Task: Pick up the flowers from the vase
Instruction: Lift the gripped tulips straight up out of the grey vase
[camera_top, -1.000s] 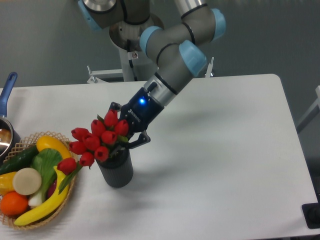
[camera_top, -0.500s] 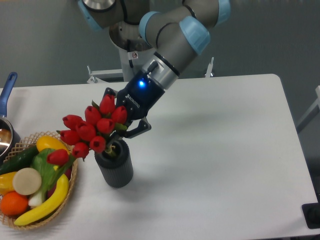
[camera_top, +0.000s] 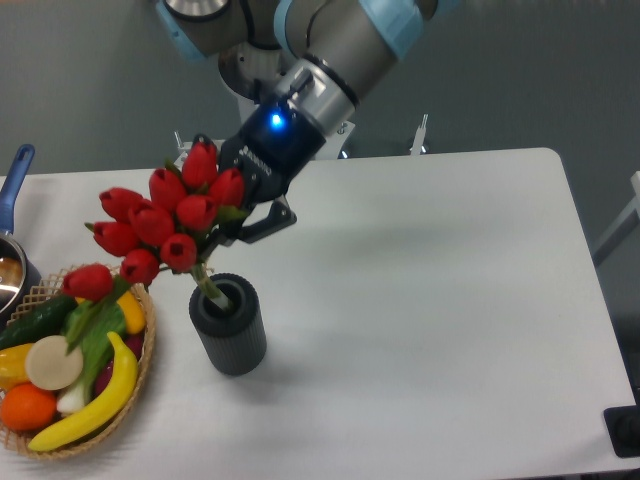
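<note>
Rising up and to the left over the last second, the pincer (camera_top: 243, 212) keeps its jaws closed on the flowers (camera_top: 165, 218) just under the buds. The buds now stand well above the vase (camera_top: 229, 325), and only the stem ends remain in its mouth. I judge the flowers almost free. The vase sits upright on the tabletop (camera_top: 430, 300).

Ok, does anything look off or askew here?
The flowers lean hard left in the claw, stems just inside the vase. One bud droops over the basket.
</note>
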